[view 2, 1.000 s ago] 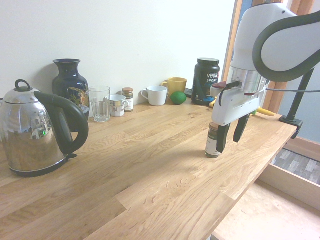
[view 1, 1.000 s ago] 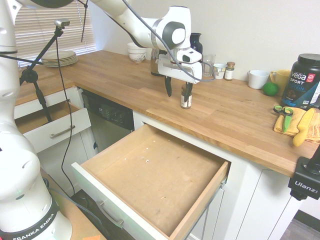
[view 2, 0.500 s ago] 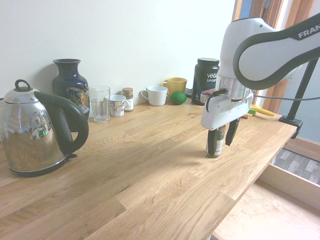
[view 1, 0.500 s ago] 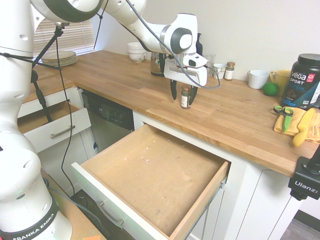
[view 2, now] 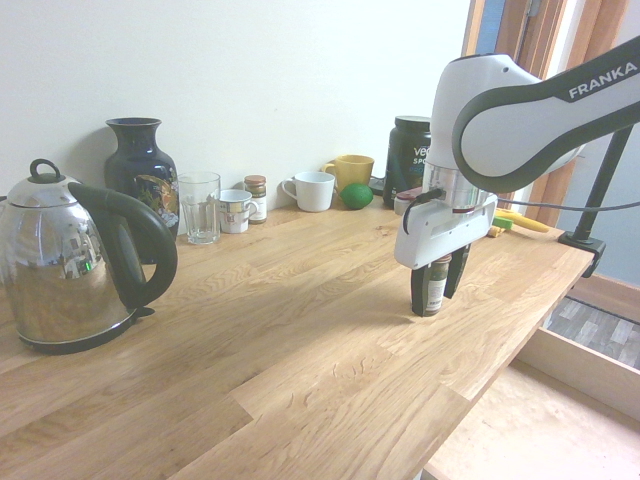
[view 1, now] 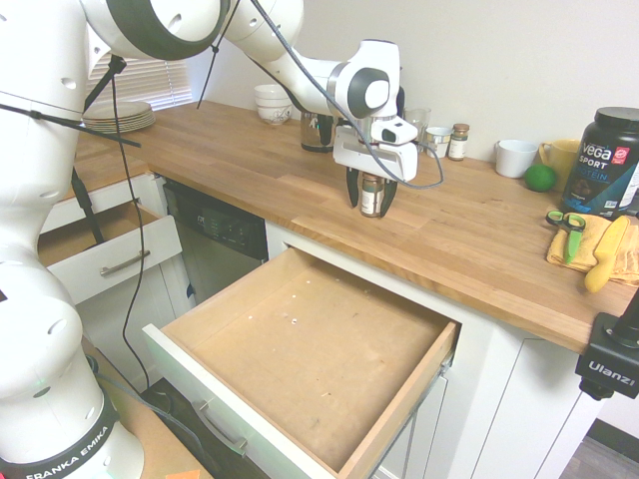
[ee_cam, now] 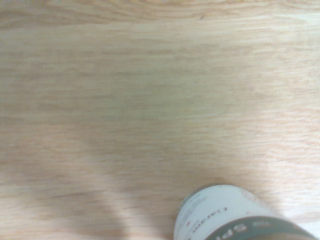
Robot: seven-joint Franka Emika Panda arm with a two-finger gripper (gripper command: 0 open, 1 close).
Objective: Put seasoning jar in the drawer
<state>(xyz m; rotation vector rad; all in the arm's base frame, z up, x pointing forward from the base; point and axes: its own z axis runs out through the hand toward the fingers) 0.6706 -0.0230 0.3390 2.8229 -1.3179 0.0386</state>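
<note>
right now, the hand [view 1: 367, 210] is open, pointing down over the desk [view 1: 439, 225], with one finger on each side of the seasoning jar [view 1: 372, 198]. the jar stands upright on the wood between them, near the desk's front edge, and in the first exterior view a gap shows between it and the left-hand finger. its white label faces out, and the wrist view catches part of that label with a dark green band.

below the desk, on the near side, the wide drawer [view 1: 310, 349] is pulled out, its light wood bottom carrying a few small specks. a smaller drawer [view 1: 115, 254] is also pulled out, further left, past a dark-fronted appliance [view 1: 215, 225].

seen from the first exterior view, plates [view 1: 120, 120] are stacked at the far left of the desk, with white bowls [view 1: 273, 103] to their right. along the wall come the steel kettle [view 2: 70, 270], dark blue vase [view 2: 140, 190], clear glass [view 2: 200, 210], small cup [view 2: 235, 213], another jar [view 2: 257, 200], white mug [view 2: 312, 192], yellow mug [view 2: 352, 172] and green round thing [view 2: 356, 197]. at the right are the black tub [view 1: 599, 170] and, nearer, an orange-yellow cloth [view 1: 626, 261] bearing green-and-yellow things.
</note>
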